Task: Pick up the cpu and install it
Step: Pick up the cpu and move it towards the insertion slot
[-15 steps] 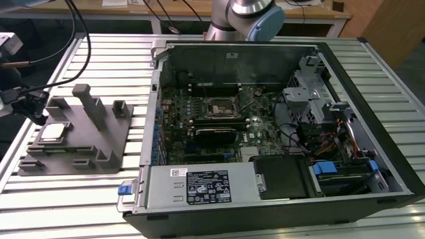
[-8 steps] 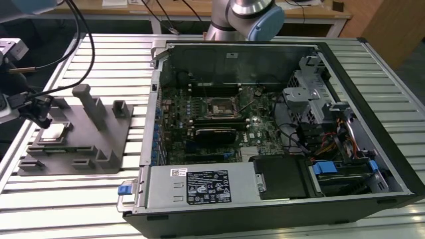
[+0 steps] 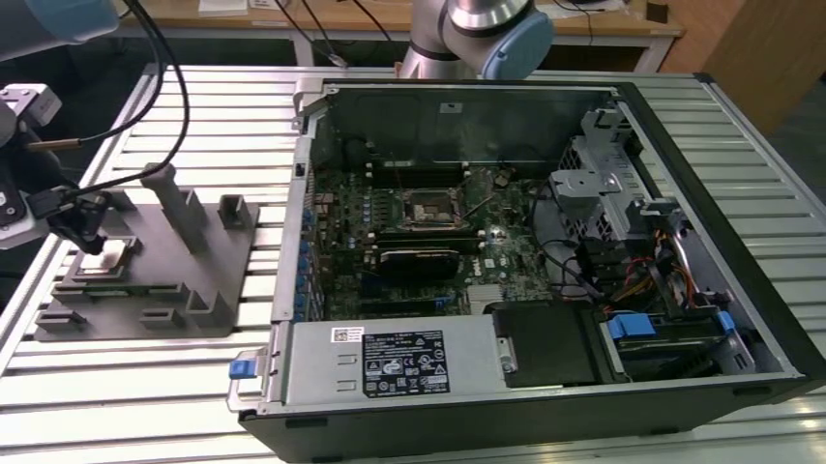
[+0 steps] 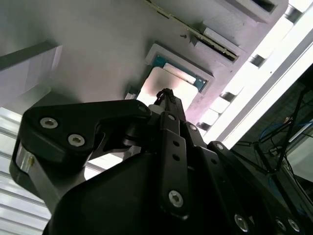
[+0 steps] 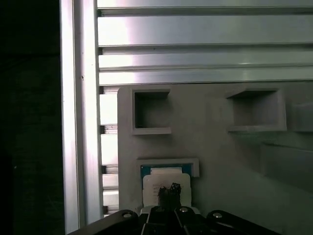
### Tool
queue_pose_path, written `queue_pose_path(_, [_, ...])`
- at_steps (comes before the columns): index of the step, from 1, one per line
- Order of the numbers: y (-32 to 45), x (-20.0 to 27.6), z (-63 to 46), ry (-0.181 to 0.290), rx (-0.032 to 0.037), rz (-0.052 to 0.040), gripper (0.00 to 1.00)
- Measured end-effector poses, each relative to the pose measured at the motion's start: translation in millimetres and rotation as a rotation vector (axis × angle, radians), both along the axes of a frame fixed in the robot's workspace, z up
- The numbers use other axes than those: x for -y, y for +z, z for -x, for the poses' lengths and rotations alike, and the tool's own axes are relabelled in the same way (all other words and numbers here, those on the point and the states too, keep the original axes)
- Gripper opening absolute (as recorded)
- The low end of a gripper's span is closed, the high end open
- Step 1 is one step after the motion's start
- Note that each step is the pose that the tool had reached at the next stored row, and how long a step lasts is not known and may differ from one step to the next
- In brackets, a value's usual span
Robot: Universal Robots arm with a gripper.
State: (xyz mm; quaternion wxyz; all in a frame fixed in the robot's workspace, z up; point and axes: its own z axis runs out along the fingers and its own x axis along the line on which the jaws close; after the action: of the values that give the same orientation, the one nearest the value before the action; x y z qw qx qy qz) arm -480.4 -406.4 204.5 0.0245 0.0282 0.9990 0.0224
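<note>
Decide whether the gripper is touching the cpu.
Cannot tell. In both wrist views the gripper overlaps the cpu, hiding any contact or gap.

At the lower left of the exterior view, the gripper (image 3: 88, 240) hangs over the cpu (image 3: 111, 255) on the grey fixture block (image 3: 155, 300). A tall post (image 3: 174, 208) and a short post (image 3: 232, 211) rise just to its right, crowding that side. Bare table slats (image 3: 130, 387) lie open below the block. The computer case (image 3: 761, 319) is open-topped. Its left wall (image 3: 305, 184) stands between the block and the socket (image 3: 427, 208), and a drive cage (image 3: 606, 174) stands right of the socket.
</note>
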Motion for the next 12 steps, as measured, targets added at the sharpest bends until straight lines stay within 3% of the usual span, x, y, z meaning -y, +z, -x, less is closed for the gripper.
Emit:
queue_pose_path(4, [-4.9, 0.0, -1.9, 0.002, 0.0001, 0.0021, 0.11])
queue_pose_path(12, [-5.0, 0.0, -1.9, 0.002, 0.0000, 0.0031, 0.11])
